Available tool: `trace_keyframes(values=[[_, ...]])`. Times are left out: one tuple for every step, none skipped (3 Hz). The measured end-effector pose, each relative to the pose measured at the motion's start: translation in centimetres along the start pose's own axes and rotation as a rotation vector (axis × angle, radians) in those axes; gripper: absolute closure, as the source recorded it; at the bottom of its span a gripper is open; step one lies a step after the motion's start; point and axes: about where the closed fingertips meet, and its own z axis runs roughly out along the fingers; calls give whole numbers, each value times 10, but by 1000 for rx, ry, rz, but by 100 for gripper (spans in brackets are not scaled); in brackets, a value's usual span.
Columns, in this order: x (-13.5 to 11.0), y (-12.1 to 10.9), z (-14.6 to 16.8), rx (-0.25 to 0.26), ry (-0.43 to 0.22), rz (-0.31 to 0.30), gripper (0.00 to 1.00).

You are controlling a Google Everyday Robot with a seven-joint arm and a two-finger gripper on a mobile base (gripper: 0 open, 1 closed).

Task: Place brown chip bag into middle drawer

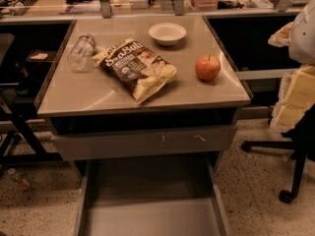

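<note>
The brown chip bag (136, 66) lies flat on the cabinet top (88, 92), left of centre, with its white "Sea Salt" lettering facing up. The middle drawer (147, 213) is pulled open at the bottom of the view, and its smooth grey floor is bare. My gripper (281, 34) shows at the far right edge. It is up beside the cabinet, to the right of the apple and well away from the bag, and it holds nothing that I can see.
A red apple (207, 67) sits right of the bag. A white bowl (167, 33) is behind it and a clear plastic bottle (81, 51) lies to its left. A scratched grey drawer front (142, 141) is above the open drawer. An office chair (290, 146) stands at right.
</note>
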Motion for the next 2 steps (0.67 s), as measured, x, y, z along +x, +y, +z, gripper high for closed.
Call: trace_keyframes(values=[[0, 0, 0, 0, 0, 0, 0], [-38, 2, 11, -23, -29, -8, 0]])
